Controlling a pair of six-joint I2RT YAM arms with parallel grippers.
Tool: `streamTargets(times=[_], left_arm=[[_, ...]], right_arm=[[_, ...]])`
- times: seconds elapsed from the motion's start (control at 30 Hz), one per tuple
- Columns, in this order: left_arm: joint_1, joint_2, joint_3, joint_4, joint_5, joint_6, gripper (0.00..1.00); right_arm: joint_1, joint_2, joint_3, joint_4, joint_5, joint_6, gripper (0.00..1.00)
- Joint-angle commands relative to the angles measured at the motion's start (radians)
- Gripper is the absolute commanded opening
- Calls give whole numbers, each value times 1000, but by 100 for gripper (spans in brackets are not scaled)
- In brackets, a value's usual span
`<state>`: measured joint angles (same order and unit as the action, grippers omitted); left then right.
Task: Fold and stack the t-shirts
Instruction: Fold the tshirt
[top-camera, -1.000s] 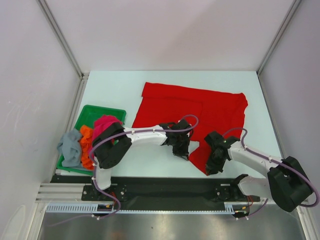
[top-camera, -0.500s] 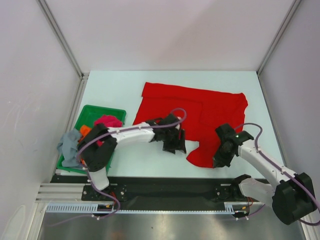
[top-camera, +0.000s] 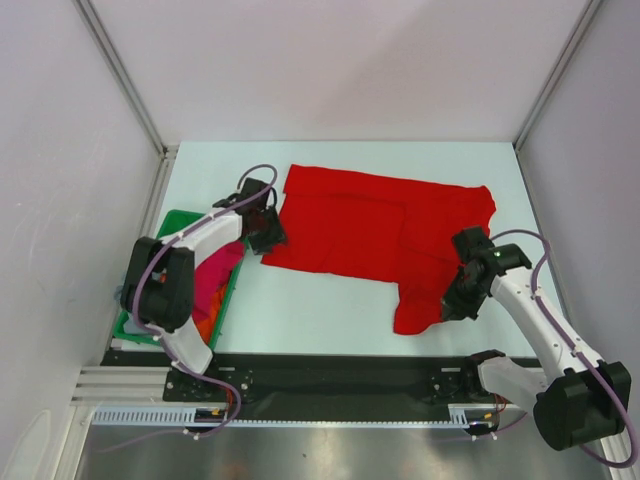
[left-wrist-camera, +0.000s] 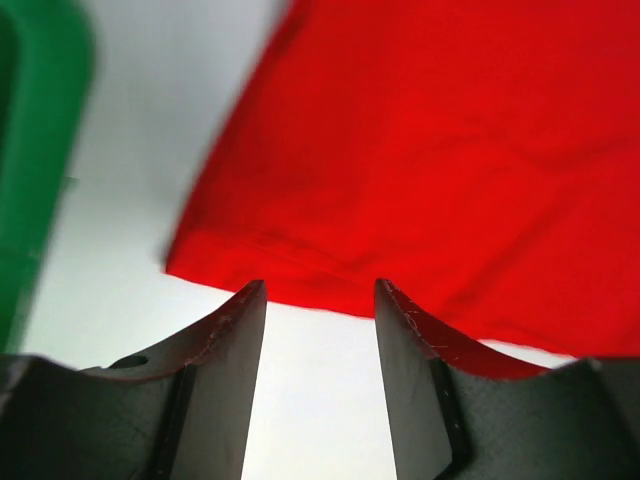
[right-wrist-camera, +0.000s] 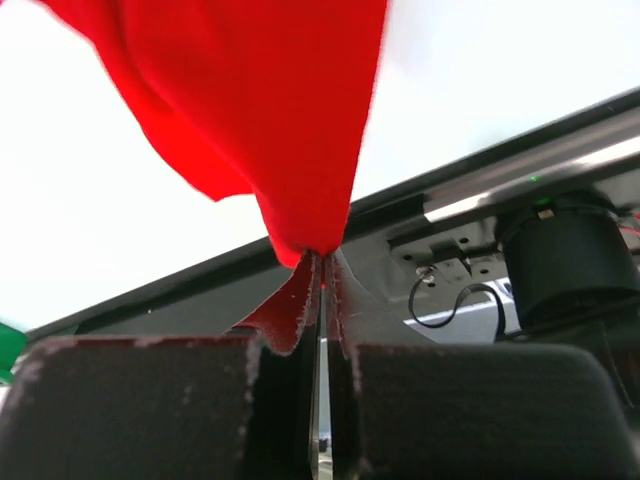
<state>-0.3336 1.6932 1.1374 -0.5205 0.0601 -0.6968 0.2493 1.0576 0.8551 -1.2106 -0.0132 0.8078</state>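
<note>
Red shirt (top-camera: 380, 225) mid first fold; no stack yet.
Right claw (right-wrist-camera: 322, 265) pinches its lower-right hem, left claw (left-wrist-camera: 320, 300) open beside left edge; other shirts (top-camera: 210, 278) in tray (top-camera: 175, 222).

red t-shirt (top-camera: 350, 225): looking soft, matt cloth
my left fingers (left-wrist-camera: 225, 380): showing matt black, scuffed plastic
tray (left-wrist-camera: 35, 120): looking smooth green plastic

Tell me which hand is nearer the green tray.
Left. The left hand hovers beside the green tray, at its far corner; the right hand is across the table, pinching the red shirt.
</note>
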Motion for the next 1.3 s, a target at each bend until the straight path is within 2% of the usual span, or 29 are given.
streamTargets(times=[0.0, 0.1, 0.47, 0.7, 0.9, 1.07, 1.27], left_arm=[[1, 54, 64, -82, -130, 23, 53], [1, 59, 56, -87, -210, -16, 54], [7, 160, 143, -130, -273, -32, 48], [8, 200, 170, -141, -232, -40, 41], [8, 192, 124, -121, -203, -50, 36], [8, 154, 102, -122, -239, -55, 37], [7, 76, 41, -104, -278, -64, 44]], right_arm=[[-34, 7, 12, -83, 22, -35, 0], [-68, -4, 5, -70, -4, -41, 0], [-122, 16, 25, -70, 5, -62, 0], [-151, 2, 48, -93, 12, -78, 0], [-165, -1, 59, -90, 12, -81, 0], [-163, -1, 58, -87, 9, -82, 0], [-166, 2, 50, -76, -1, -84, 0]])
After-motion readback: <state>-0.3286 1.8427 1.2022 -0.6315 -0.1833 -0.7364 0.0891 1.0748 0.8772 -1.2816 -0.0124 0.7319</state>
